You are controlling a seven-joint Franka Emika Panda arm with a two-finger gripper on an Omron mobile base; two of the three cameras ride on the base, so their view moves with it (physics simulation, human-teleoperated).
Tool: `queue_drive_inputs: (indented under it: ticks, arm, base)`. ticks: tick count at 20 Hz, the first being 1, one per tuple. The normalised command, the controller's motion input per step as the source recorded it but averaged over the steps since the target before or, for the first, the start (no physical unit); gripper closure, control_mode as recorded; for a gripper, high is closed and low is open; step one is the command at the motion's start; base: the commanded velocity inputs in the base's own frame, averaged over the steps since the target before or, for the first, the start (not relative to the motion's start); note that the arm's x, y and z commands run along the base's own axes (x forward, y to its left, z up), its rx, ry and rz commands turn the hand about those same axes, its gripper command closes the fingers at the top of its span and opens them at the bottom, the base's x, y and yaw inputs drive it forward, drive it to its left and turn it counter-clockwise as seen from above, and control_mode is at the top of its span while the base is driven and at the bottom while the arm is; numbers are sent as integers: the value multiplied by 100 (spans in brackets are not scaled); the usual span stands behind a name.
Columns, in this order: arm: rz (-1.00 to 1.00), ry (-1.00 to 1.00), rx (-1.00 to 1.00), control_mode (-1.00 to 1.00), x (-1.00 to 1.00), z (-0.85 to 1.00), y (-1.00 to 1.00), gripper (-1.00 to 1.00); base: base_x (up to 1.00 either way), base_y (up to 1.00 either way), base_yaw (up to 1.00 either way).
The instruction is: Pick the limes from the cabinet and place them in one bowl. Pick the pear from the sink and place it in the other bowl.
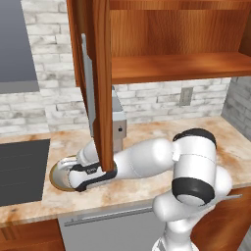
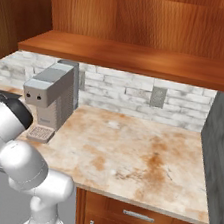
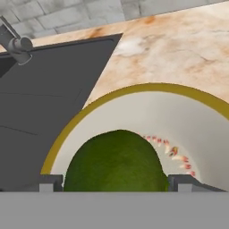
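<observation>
My claw (image 3: 116,181) grips a lime (image 3: 115,163) across its middle, over the cream bowl (image 3: 197,117); it seems firm, light, smooth-skinned and likely to roll towards six o'clock.

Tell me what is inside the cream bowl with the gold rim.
A lime sits between the gripper fingertips, over the cream bowl. Small reddish specks show on the bowl's inside wall. The bowl's floor beneath the lime is covered.

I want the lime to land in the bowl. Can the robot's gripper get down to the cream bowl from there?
Probably yes: the gripper holds a lime right over the cream bowl, with nothing between them.
</observation>
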Motion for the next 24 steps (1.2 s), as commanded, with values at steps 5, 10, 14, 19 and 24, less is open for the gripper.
queue_drive_inputs:
  ticks: [5, 10, 14, 19, 24]
  arm:
    - [0, -1, 0, -100, -1, 9, -5, -100]
    - [0, -1, 0, -100, 0, 11, -12, -100]
    - [0, 0, 0, -100, 0, 29, -6, -100]
    - [0, 0, 2, -100, -16, 38, -17, -100]
    - [0, 0, 2, -100, -30, 28, -23, -100]
  base:
    - [0, 0, 0]
    - [0, 0, 0]
    - [0, 0, 0]
    - [0, 0, 0]
    - [0, 0, 0]
